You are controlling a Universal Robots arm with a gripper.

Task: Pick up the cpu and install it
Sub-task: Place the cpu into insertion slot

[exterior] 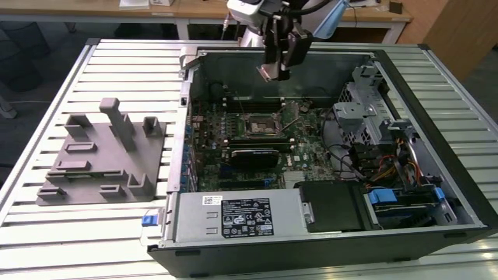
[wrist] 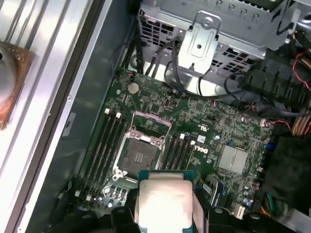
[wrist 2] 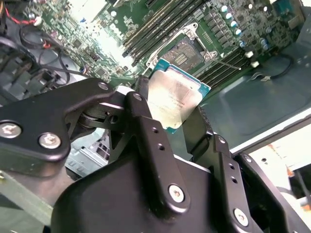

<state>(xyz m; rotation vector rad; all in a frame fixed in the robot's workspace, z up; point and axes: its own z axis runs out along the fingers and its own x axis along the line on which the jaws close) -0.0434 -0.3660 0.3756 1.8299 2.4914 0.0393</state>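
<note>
Exterior view: the arm reaches down from the far side over an open computer case [exterior: 459, 192] that lies on its side on a slatted metal bench [exterior: 46, 233]. The pincer [exterior: 276, 69] hangs in the air above the far part of the case, well clear of the motherboard [exterior: 307, 143]. Its black fingers are clamped on the cpu [exterior: 269, 71], which shows as a small pale plate at their tips. The socket [exterior: 258, 123] sits on the board below the pincer and a little nearer the camera, a silver square frame with a dark middle. On the exterior view's left, a grey fixture [exterior: 101, 157] rests on the bench beside the case and apart from it. A power supply [exterior: 233, 216] fills the near corner of the case, and a metal drive cage [exterior: 365, 99] stands on the exterior view's right.

In the second wrist view the two fingers [wrist 2: 146, 131] grip the cpu [wrist 2: 175, 99] by opposite edges. Its silver top faces the camera and a thin blue-green rim runs around it. The socket [wrist 2: 187, 51] lies beyond the chip, not touching it.

In the first wrist view the cpu [wrist: 163, 199] is again pinched between the fingers, raised above the board. The socket [wrist: 138, 155] is uncovered, its pin field bare, with dark memory slots [wrist: 109, 141] running along both sides of it.
</note>
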